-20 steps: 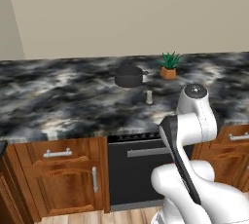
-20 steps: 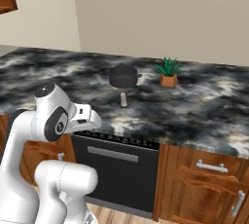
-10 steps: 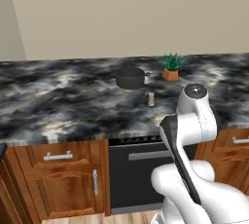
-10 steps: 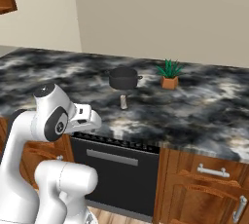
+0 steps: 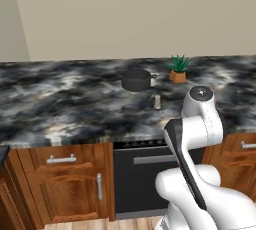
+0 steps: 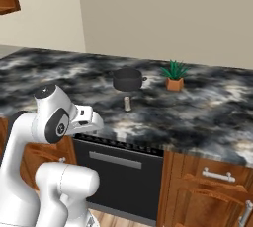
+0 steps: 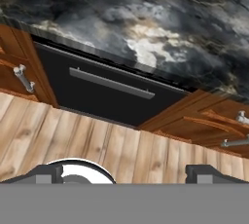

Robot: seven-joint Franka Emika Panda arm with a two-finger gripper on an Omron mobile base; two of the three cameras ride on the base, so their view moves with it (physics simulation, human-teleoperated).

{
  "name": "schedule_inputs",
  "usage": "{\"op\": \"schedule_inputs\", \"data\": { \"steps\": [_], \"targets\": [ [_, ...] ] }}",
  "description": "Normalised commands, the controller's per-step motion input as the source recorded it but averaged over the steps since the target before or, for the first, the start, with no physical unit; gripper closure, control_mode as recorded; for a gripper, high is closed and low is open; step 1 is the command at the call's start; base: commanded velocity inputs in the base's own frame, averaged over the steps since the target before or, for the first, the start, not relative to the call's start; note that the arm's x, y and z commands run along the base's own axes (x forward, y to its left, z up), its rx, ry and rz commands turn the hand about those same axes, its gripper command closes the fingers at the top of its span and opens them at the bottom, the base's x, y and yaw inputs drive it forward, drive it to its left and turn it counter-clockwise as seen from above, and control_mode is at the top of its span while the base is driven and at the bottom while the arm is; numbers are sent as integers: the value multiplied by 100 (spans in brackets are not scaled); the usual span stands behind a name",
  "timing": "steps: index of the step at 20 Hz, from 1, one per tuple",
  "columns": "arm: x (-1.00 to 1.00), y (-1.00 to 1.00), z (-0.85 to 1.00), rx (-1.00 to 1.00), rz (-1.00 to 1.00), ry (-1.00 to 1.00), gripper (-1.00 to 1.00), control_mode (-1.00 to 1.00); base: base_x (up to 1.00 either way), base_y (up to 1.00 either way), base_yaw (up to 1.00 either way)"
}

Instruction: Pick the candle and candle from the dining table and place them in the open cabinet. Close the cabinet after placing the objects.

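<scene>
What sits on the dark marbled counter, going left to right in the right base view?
Black pot → small grey shaker-like item just in front of it, slightly right → potted green plant.

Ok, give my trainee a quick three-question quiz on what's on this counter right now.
1. True or false: the dark pot stands on the floor.
2. Which sits nearest the pot: A) potted plant, B) small light cylinder, C) drawer handle?
3. Fill in: below the marbled countertop, the black front with a long grey bar is the ____.

Key: 1 false; 2 B; 3 oven.
</scene>
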Motion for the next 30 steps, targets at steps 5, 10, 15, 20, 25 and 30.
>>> {"op": "schedule_inputs", "data": {
  "steps": [5, 10, 15, 20, 25, 30],
  "targets": [
    [0, 0, 0, 0, 7, 0, -100, -100, 1, 0, 2],
    [5, -19, 1, 2, 17, 0, -100, -100, 0, 0, 0],
    [23, -34, 0, 1, 12, 0, -100, -100, 0, 0, 0],
    [27, -9, 0, 0, -3, 0, -100, -100, 0, 0, 0],
    [46, 0, 0, 2, -21, 0, -100, -100, 0, 0, 0],
    [56, 0, 0, 8, -35, -1, -100, -100, 0, 0, 0]
  ]
}}
